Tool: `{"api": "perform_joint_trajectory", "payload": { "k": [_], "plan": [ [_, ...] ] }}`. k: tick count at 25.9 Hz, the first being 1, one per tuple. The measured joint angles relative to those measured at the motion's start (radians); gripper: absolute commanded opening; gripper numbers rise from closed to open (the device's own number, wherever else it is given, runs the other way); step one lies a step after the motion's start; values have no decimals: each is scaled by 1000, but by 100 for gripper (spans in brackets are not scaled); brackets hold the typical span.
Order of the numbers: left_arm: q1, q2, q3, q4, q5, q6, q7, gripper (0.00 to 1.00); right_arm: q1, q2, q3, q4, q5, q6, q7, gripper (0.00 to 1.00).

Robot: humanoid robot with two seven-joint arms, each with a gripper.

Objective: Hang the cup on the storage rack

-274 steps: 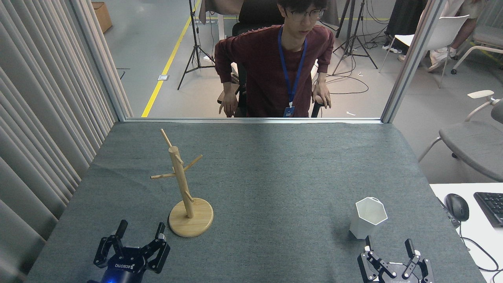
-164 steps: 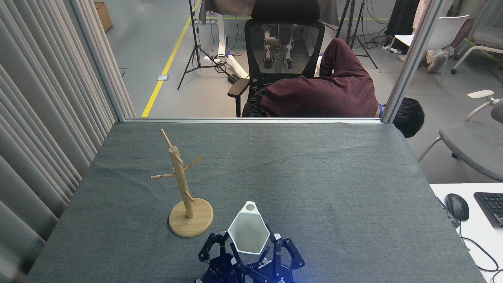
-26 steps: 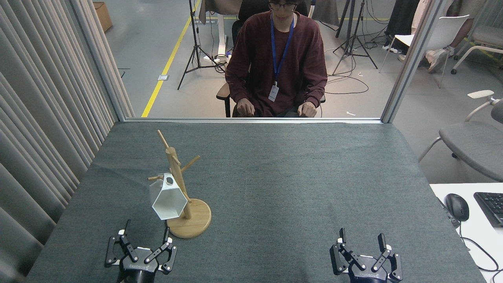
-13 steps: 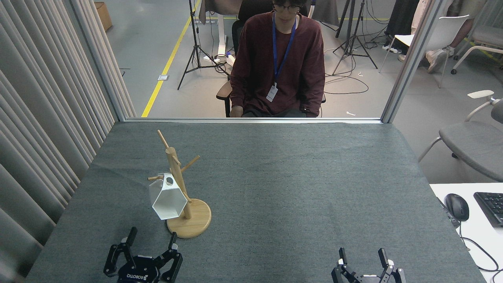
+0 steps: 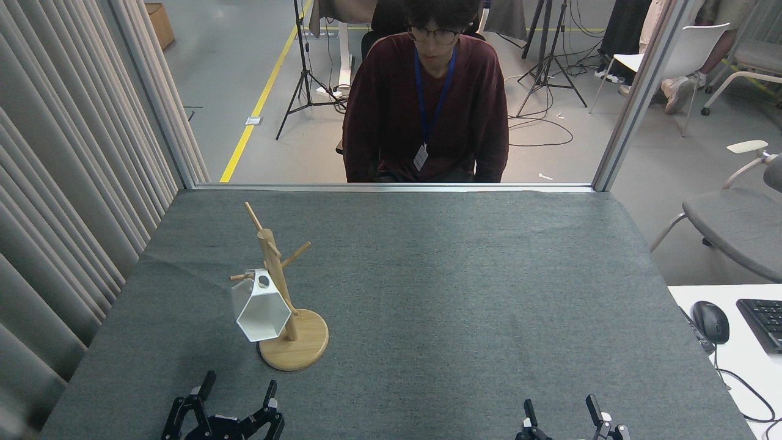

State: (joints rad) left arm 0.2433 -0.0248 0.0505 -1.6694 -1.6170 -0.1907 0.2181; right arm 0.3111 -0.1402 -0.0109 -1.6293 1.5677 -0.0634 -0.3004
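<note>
The cup (image 5: 261, 308) now hangs by its tab on the storage rack (image 5: 282, 296) at left of center, and the left gripper (image 5: 235, 391) and right gripper (image 5: 559, 409), both spread open and empty, have sunk toward the bottom edge, so the task looks done.

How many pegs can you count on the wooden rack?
5 clearly: one rising at the storage rack's top, one angling right, a short stub just below the top, one pointing left through the cup's tab, a short one low on the post beside the cup. The cup may hide others.
</note>
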Motion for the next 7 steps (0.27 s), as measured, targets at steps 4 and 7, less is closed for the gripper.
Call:
{"api": "perform_joint_trajectory", "payload": {
  "k": [4,7],
  "plan": [
    [2,1,0,-3,10,0,0,99,-4,2,-9,-1,0,3,0,99],
    [2,2,-1,-4,22,1,-1,99,-6,3,-13,-1,-1,4,0,99]
  ]
}}
